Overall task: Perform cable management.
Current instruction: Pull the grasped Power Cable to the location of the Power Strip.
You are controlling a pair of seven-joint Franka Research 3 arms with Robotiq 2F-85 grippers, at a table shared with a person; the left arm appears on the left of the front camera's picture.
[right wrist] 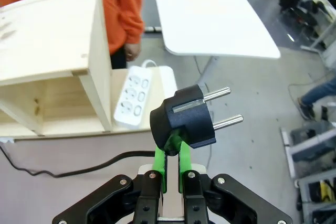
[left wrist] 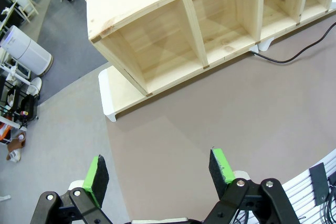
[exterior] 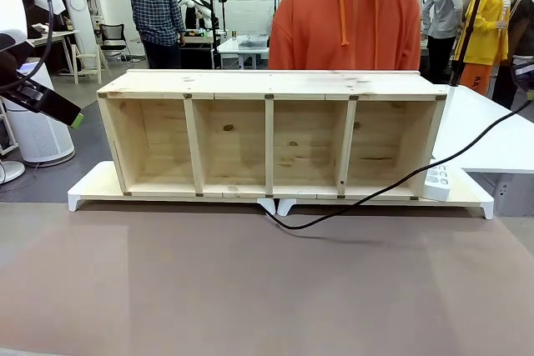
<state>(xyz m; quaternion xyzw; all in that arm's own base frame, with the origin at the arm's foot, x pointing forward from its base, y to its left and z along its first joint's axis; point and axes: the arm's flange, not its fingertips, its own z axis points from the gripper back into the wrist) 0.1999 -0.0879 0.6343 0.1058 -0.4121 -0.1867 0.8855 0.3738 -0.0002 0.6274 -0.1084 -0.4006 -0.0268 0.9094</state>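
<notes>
L gripper (left wrist: pixel 157 174): green pads wide apart, empty, over brown tabletop (left wrist: pixel 220 108) | long thin black cable (exterior: pixel 309 227): slack loop at 6 o'clock of pale four-bay wooden shelf (exterior: pixel 271 85), rising toward 3 o'clock | small white power strip (exterior: pixel 436 181): at shelf's 4 o'clock corner | R gripper (right wrist: pixel 172 153): clamped on cable's black two-pin plug (right wrist: pixel 184 121)

The black cable (exterior: pixel 377 196) curls on the brown tabletop (exterior: pixel 250 289) just in front of the wooden shelf's (exterior: pixel 271 85) middle, then rises clear of it and runs up toward the right. Its plug (right wrist: pixel 185 120) is black with two bare metal pins pointing sideways, and it sits clamped in the right hand (right wrist: pixel 172 153). The white power strip (right wrist: pixel 132 96) lies flat just beside the shelf's end wall.
</notes>
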